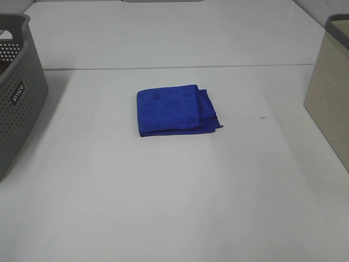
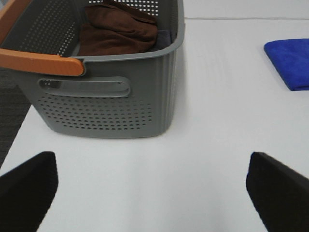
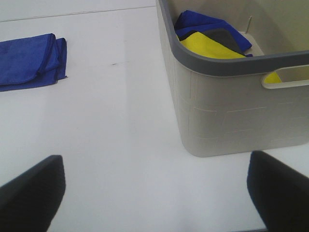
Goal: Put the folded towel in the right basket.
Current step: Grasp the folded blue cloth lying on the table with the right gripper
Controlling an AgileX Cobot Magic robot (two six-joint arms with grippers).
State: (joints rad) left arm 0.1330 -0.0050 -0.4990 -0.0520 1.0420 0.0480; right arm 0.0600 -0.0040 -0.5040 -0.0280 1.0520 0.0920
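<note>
A folded blue towel (image 1: 175, 109) lies flat on the white table at its middle. It also shows in the left wrist view (image 2: 291, 62) and the right wrist view (image 3: 30, 60). The right basket (image 1: 330, 93) is beige with a grey rim; the right wrist view shows its wall (image 3: 231, 106) close ahead. My left gripper (image 2: 154, 193) is open and empty near the left basket. My right gripper (image 3: 154, 193) is open and empty in front of the right basket. Neither gripper shows in the exterior view.
A grey perforated basket (image 1: 16, 93) stands at the left with an orange handle (image 2: 41, 63) and a brown cloth (image 2: 118, 29) inside. The right basket holds blue (image 3: 203, 24), yellow (image 3: 207, 46) and grey cloths. A table seam (image 1: 174, 68) runs behind the towel.
</note>
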